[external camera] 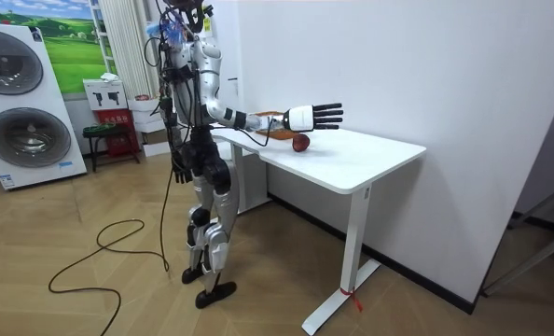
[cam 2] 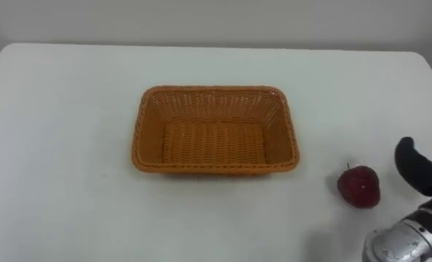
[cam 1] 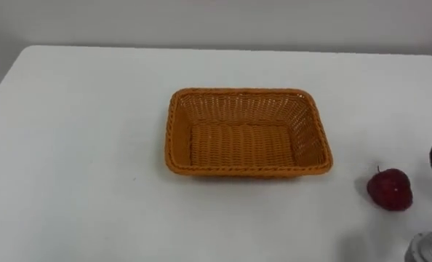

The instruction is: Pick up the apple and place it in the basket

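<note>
A dark red apple [cam 2: 359, 186] with a short stem sits on the white table [cam 2: 70, 131], right of an orange wicker basket [cam 2: 214, 131] that has nothing in it. My right hand [cam 2: 420, 171] comes in from the lower right and hovers just right of the apple, apart from it. In the room view the right hand [external camera: 314, 116] reaches out over the table with its fingers straight, above the apple [external camera: 300, 142]. The basket [cam 1: 245, 131] stands at the table's middle.
The table's far edge meets a pale wall. In the room view I stand at the table's long side, with washing machines [external camera: 16, 103] and a small stool [external camera: 104, 145] behind me on the wooden floor.
</note>
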{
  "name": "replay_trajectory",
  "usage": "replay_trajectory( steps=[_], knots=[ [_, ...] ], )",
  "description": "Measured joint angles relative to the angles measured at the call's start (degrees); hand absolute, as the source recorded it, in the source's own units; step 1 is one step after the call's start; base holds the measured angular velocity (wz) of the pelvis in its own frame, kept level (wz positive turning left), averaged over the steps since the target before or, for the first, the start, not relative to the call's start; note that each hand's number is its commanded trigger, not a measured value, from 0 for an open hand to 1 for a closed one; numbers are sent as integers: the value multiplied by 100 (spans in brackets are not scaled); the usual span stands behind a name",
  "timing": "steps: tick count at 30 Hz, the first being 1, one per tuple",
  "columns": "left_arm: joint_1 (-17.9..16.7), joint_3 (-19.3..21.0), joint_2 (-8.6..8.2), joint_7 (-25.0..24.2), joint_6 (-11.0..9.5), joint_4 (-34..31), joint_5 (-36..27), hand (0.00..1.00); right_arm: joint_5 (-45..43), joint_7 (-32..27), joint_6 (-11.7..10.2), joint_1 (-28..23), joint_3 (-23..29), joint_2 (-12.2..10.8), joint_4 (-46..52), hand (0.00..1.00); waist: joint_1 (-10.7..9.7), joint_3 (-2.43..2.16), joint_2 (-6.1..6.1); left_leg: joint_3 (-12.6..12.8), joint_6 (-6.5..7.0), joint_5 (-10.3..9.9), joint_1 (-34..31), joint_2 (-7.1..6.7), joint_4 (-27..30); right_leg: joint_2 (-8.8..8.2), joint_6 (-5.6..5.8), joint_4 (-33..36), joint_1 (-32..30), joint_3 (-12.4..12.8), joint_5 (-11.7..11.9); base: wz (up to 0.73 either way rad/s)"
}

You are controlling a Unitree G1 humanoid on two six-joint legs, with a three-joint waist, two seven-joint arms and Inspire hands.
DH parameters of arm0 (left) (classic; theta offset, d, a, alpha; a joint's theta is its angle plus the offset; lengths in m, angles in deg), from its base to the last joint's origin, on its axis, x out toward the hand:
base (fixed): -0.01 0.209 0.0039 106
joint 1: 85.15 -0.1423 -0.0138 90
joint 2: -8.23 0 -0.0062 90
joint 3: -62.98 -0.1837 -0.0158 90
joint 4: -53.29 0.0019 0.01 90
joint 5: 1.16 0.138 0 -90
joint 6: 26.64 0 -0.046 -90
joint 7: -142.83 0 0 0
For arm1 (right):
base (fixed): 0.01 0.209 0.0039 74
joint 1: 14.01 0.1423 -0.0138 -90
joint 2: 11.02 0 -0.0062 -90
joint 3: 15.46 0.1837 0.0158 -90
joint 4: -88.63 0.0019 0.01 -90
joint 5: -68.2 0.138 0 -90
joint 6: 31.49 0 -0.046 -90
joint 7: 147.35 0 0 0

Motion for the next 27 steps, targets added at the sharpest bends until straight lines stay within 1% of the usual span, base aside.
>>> replay_trajectory(
  steps=[1,3,8,11,16,17,18,21,25,27],
  knots=[
    [32,-18,0,-8,1,48,-2,0,3,111,0,-6,-85,0,90,0,8,-12,22,0,0,0,-20,-1,0,0,1,6,3,2,1,0],
    [41,-113,10,-6,4,55,1,0,-20,229,-5,-7,-195,-1,195,0,9,-15,49,-1,-2,1,-17,-6,0,-2,3,5,10,0,3,0],
    [72,-174,9,-4,2,81,-2,0,-173,507,-5,-39,-341,-1,194,0,-4,0,80,-26,-2,1,49,-3,-8,-10,4,-9,94,-63,3,4],
    [77,-206,9,-6,3,94,-1,0,-173,687,-5,-96,-390,-1,193,0,64,-1,97,-31,-2,1,63,-3,-6,-14,4,-8,109,-72,3,0],
    [116,-205,6,-7,5,100,22,0,-189,939,-4,-191,-530,-2,174,0,102,1,78,-98,-6,5,88,1,-6,-23,5,-17,152,-118,2,4],
    [123,-205,5,-11,7,105,32,0,-189,992,-3,-203,-558,-2,163,0,103,5,72,-99,-6,5,105,2,-7,-24,5,-21,168,-117,2,4],
    [137,-205,1,-22,20,115,34,0,-189,1107,1,-240,-578,-12,151,0,116,18,61,-99,-6,5,147,2,-11,-24,5,-24,208,-120,2,0],
    [156,-207,-13,-89,50,149,33,0,-189,1310,2,-250,-585,-19,10,0,110,27,36,-91,-6,5,174,3,-9,-35,7,-28,225,-168,3,3],
    [170,-208,-33,-119,157,148,32,0,-195,1429,9,-287,-658,-25,-304,0,115,32,19,-76,-6,5,171,10,-7,-34,8,-23,209,-133,3,-3],
    [162,-206,-32,-122,158,142,33,0,-215,1429,0,-282,-679,-34,-369,0,109,30,29,-75,-6,5,155,13,-7,-26,8,-19,231,-97,4,-3]
  ],
)
